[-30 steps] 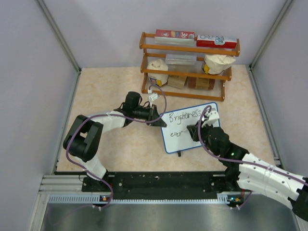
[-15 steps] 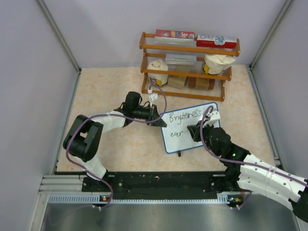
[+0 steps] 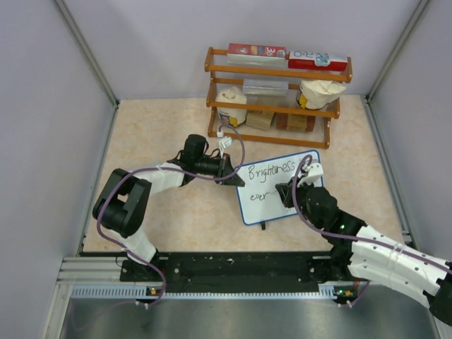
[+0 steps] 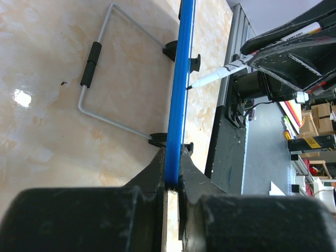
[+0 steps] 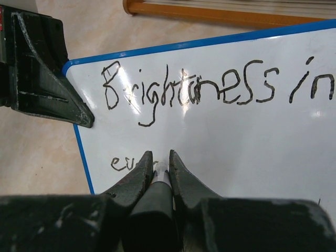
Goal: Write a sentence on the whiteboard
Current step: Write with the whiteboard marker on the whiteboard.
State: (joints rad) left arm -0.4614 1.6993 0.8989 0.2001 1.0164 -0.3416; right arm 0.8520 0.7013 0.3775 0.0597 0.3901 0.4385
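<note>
Board: the whiteboard (image 3: 263, 212) stands propped at a slant on the bench (image 3: 162, 134), a little toward 3 o'clock of centre from overhead, with the wooden rack (image 3: 279, 92) near its 12 o'clock side.

Left tool: my left tool (image 3: 229, 176) is clamped tight on the board's thin blue rim at its 9 o'clock edge, pinning it in place.

Right tool: my right tool (image 3: 288, 192) reaches in from 5 o'clock, fingers closed around the marker (image 4: 220, 76). The tip sits at the board's face on the lower line; I cannot tell whether it touches.

Done: the sentence (image 5: 189, 89) has its top line down in black, reading "Brightness in" from 9 to 3 o'clock across the board.

Under way: a second line starts below at the 9 o'clock side. From overhead it reads "ever"; in the right wrist view the fingers hide all but "ev".

Left to do: I judge the work roughly half finished. The lower word looks incomplete, and white space runs on toward 3 o'clock for whatever follows.
</note>
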